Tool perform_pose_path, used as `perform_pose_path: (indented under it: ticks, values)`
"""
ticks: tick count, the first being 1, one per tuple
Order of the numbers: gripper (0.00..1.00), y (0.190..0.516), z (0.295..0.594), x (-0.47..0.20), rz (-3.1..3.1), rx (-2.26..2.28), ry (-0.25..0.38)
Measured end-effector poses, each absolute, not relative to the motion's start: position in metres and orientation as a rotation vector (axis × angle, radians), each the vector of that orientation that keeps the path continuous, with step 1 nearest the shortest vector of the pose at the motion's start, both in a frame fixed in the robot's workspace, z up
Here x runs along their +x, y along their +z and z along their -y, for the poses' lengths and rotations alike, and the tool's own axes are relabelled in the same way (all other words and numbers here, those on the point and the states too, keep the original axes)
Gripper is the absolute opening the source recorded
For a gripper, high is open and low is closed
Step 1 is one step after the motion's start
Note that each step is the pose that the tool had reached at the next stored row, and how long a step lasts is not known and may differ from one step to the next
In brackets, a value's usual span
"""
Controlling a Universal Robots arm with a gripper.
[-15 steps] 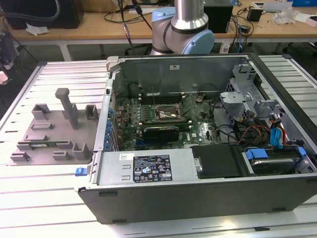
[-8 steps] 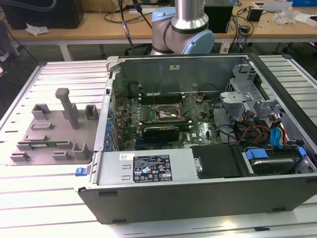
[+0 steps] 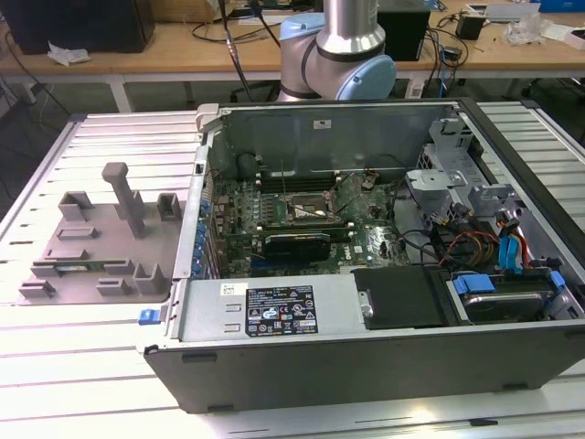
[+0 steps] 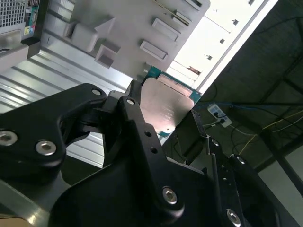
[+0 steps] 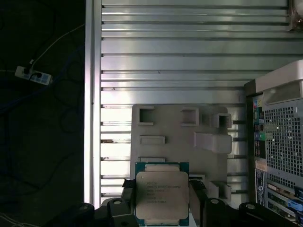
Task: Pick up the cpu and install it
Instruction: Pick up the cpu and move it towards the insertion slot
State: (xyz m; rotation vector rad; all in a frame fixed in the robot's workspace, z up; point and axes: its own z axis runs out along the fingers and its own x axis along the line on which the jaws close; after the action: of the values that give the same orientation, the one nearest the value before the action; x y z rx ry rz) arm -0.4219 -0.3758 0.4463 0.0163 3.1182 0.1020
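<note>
The cpu [image 5: 162, 194] is a thin square chip with a pale silver top and a green edge. My gripper [image 5: 162, 201] is shut on it, a black finger [image 5: 127, 201] pressing on each of two opposite sides. In the second wrist view the cpu [image 4: 165, 106] sits between the same black fingers [image 4: 135, 111]. Gripper and chip hang well above the grey holder plate [image 5: 180, 137] on the slatted table. The dark square socket [image 3: 311, 208] lies in the middle of the motherboard inside the open computer case [image 3: 366, 375].
The grey holder plate [image 3: 101, 238] with its raised blocks and a tall post [image 3: 123, 192] lies at the exterior view's left of the case. The arm's base [image 3: 338, 55] stands behind the case. Cables and drive bays [image 3: 494, 247] crowd the case's right side.
</note>
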Motion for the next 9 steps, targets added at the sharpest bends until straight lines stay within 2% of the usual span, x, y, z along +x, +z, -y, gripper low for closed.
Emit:
perform_pose_path:
  ticks: [9]
  values:
    - [0.54,0.4496,0.3757,-0.415,-3.118,0.016,0.102]
